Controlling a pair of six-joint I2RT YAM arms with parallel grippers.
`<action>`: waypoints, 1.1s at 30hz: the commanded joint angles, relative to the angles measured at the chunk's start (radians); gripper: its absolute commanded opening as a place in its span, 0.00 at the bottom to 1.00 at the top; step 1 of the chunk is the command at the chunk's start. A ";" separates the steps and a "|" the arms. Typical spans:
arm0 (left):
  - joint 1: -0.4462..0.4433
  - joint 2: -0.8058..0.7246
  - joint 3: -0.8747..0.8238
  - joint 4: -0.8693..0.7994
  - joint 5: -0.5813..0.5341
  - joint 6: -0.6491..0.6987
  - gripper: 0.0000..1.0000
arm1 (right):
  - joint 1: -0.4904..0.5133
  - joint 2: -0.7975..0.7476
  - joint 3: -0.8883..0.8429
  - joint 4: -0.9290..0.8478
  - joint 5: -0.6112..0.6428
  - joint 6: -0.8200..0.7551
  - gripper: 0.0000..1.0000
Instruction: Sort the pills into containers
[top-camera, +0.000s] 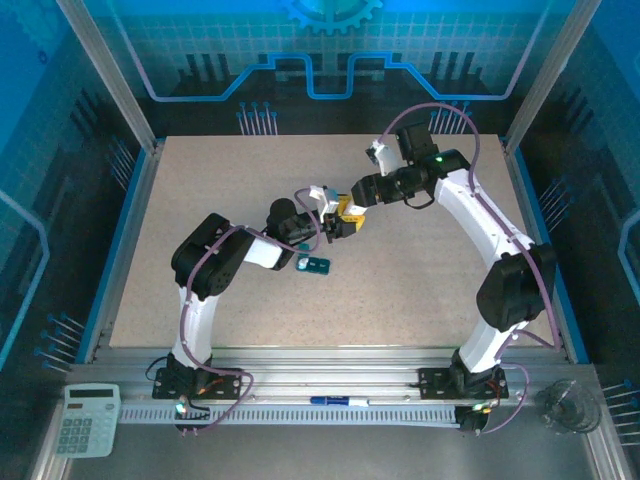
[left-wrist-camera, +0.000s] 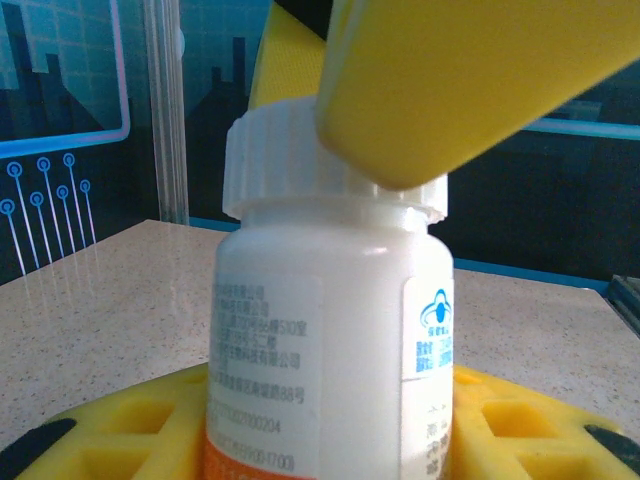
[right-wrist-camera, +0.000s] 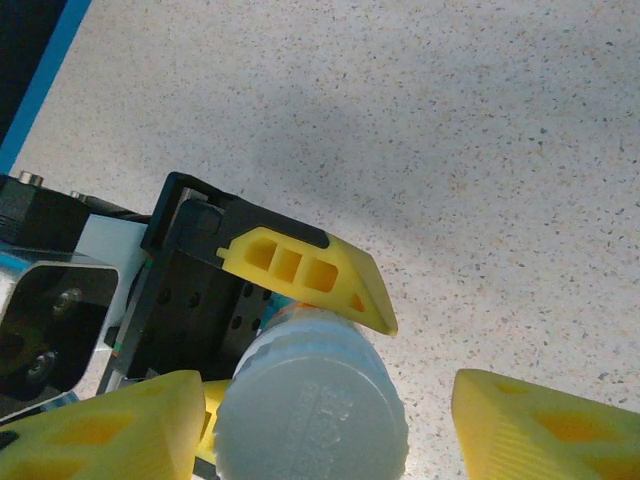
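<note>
Clamping the pill bottle upright in our left gripper for uncapping, we straddle its cap with our right gripper, jaws apart, the pill box lying on the table nearby.

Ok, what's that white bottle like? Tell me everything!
The white bottle looks like glossy plastic, with a ridged white cap still on, a printed label and an orange band low down. It stands upright, clamped between the yellow fingers of the left gripper. The right gripper straddles its cap, jaws open.
</note>
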 joint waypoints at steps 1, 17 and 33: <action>-0.006 -0.040 0.011 0.041 -0.004 0.002 0.00 | -0.015 -0.005 0.022 0.007 -0.038 0.028 0.67; -0.006 -0.037 0.017 0.041 -0.004 -0.004 0.00 | 0.040 -0.048 -0.122 0.073 0.093 0.288 0.34; -0.008 -0.035 0.012 0.041 -0.005 -0.005 0.00 | 0.096 -0.204 -0.353 0.374 0.171 0.722 0.53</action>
